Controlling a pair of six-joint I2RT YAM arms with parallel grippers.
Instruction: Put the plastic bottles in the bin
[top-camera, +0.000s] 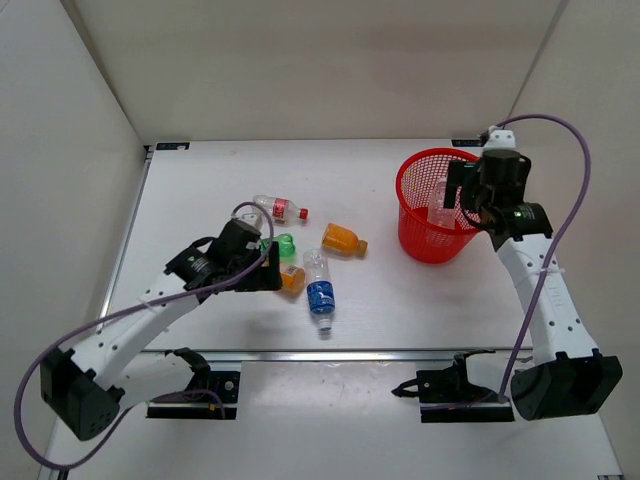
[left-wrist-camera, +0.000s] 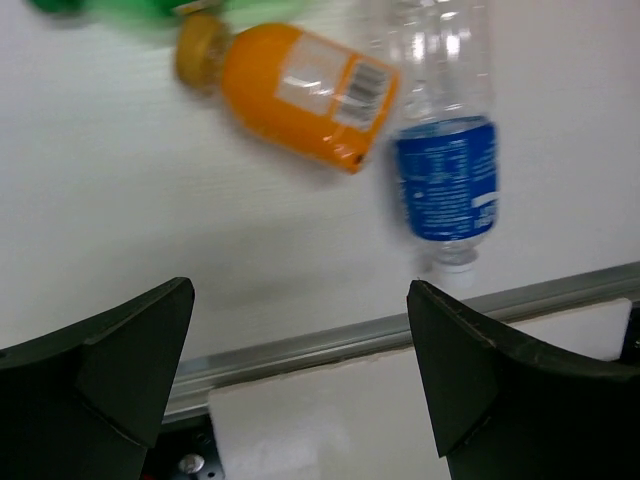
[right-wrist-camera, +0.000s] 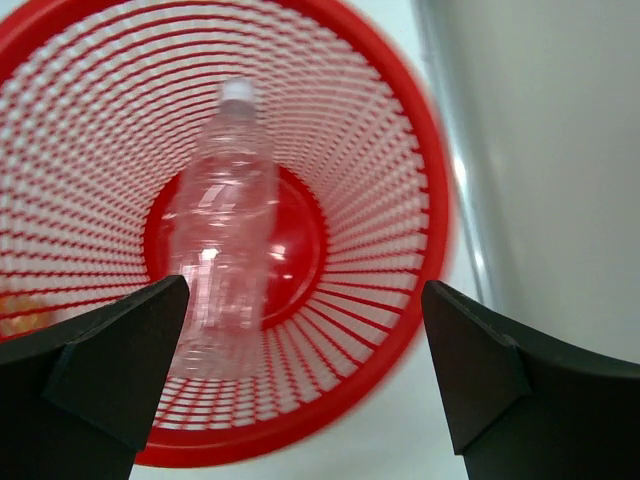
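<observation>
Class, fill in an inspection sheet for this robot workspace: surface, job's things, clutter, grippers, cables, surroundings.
Surface: white table, metal rail at near edge.
Job's things: plain clear bottle in the red bin; red-label bottle, green bottle, orange bottle, second orange bottle, blue-label bottle lying on the table.
Clutter: nothing seen.
Grippers: left gripper open, empty, over the table; right gripper open, empty, over the bin.
Cables: left purple cable, right purple cable loop beside the arms.
Surroundings: white walls on three sides.

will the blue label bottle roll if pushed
Likely yes: the clear plastic bottle with the blue label lies on its side on the white table, so a sideways nudge should roll it. It looks empty, so probably light and apt to skid or dent under a tight grip.
</observation>
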